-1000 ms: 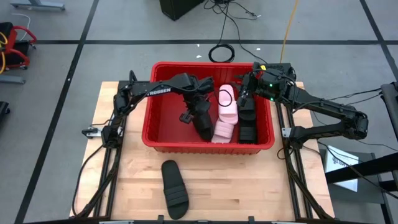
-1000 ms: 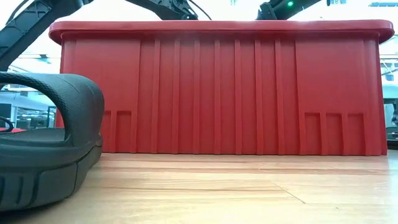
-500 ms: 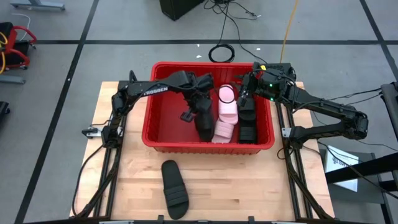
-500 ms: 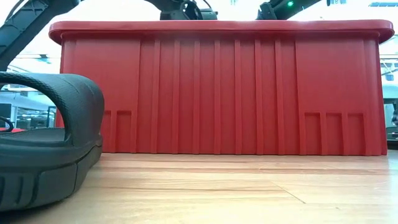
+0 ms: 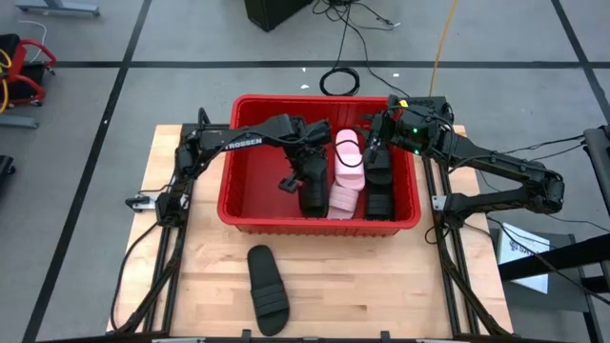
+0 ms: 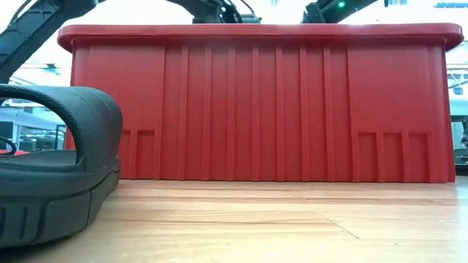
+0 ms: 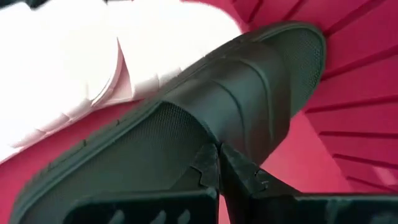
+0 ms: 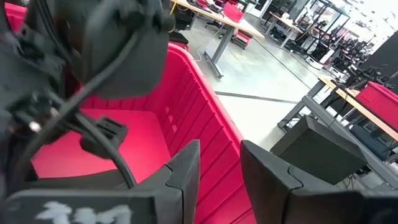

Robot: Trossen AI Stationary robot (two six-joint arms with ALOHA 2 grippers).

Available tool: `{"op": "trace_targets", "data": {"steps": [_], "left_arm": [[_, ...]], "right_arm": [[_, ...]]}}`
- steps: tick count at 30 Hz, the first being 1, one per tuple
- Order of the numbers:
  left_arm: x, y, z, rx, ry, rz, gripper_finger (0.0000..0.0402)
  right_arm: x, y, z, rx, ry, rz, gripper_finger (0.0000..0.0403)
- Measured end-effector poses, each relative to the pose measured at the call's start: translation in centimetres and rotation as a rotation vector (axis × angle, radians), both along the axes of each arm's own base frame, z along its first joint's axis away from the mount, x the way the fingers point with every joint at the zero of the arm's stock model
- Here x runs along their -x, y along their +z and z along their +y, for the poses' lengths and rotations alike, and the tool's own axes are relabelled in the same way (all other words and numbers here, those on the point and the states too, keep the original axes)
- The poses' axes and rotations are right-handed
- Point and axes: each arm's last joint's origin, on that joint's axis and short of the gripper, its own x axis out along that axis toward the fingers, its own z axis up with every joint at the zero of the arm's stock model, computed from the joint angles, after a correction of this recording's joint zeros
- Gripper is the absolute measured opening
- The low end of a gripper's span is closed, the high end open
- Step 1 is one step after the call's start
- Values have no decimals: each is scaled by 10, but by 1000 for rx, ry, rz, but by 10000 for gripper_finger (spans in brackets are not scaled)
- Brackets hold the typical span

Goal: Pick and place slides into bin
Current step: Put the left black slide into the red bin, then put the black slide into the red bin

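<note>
Pressing its clenched left gripper against a black slide, the arm has straightened it beside the pink slides inside the red bin.

I have the left gripper reaching down inside the bin, fingers pressed together. My right gripper hovers over the bin's far right corner, fingers parted.
</note>
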Motion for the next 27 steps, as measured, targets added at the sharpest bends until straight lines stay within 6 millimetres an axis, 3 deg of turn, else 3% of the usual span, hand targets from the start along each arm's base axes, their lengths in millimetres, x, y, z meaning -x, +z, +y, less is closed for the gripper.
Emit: {"op": "trace_targets", "data": {"steps": [6, 19, 27], "left_arm": [[-4, -14, 7, -2, 8, 24, 0], [-9, -15, 9, -31, 14, -11, 1], [-9, -15, 15, -104, 89, 12, 52]], "right_arm": [[0, -1, 1, -9, 2, 2, 105], [-2, -1, 5, -15, 43, -1, 105], [-2, -1, 5, -13, 43, -1, 105]]}}
